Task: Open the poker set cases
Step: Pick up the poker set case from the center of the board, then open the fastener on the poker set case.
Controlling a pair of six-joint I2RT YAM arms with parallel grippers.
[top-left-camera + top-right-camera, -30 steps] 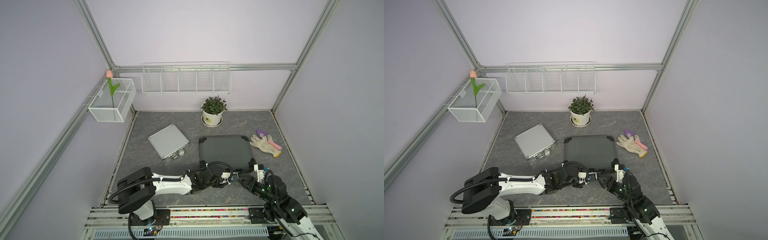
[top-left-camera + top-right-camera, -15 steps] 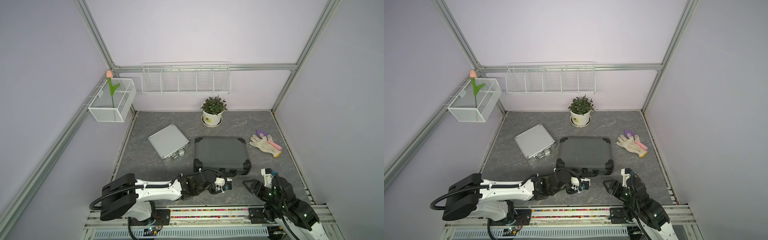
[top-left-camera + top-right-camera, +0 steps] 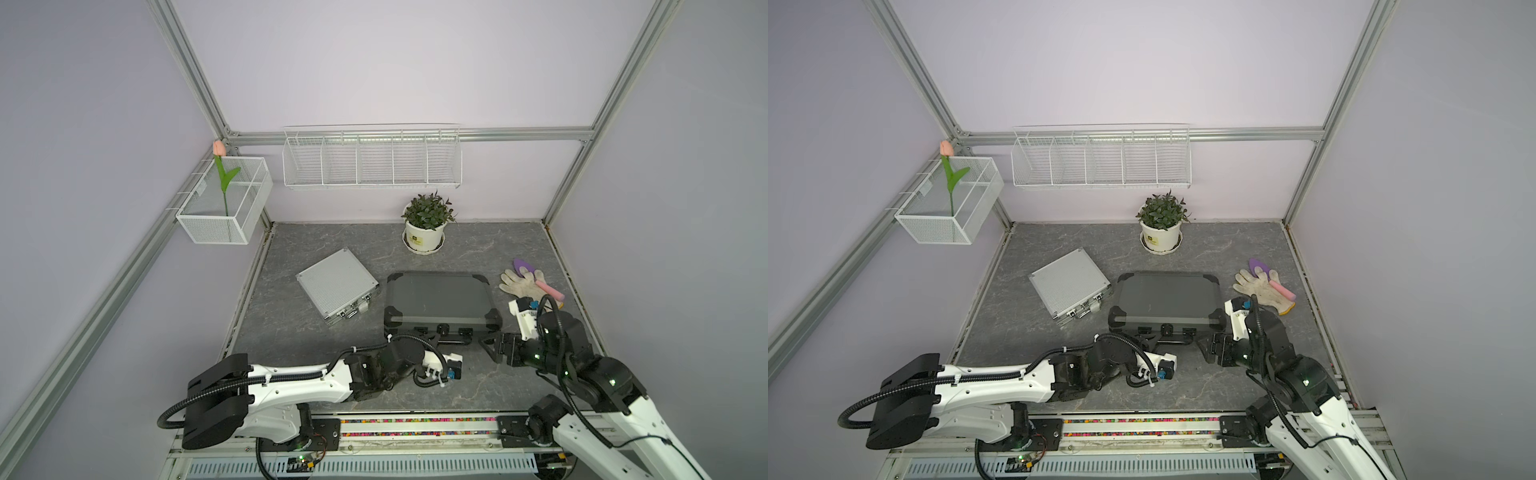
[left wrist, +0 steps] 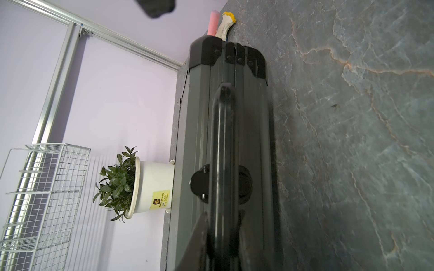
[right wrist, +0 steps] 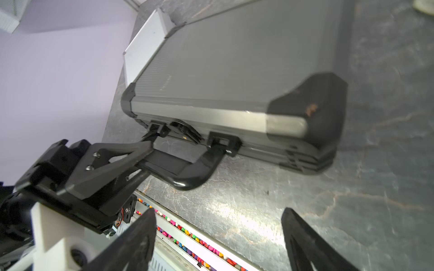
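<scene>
The larger dark grey poker set case [image 3: 440,297] [image 3: 1167,297] lies flat and closed at mid-table, its handle [image 5: 187,169] facing the front edge. My left gripper [image 3: 436,338] [image 4: 223,234] is shut on that handle [image 4: 223,152], and it shows on the handle in the right wrist view [image 5: 141,152]. My right gripper [image 3: 490,345] [image 5: 218,234] is open and holds nothing, well above the table just off the case's front right corner [image 5: 312,105]. The small silver ribbed case [image 3: 336,286] [image 3: 1069,282] lies closed to the left, turned at an angle, with its latches toward the front.
A potted plant [image 3: 424,226] stands behind the cases. A work glove [image 3: 523,284] and a purple trowel with a pink handle [image 3: 548,291] lie at the right. A wire shelf [image 3: 372,156] and a basket with a tulip [image 3: 224,199] hang on the walls.
The dark case has shifted slightly left. Both grippers drew back toward the front rail, then came forward again. The left is now on the handle and the right's jaws stand wider.
</scene>
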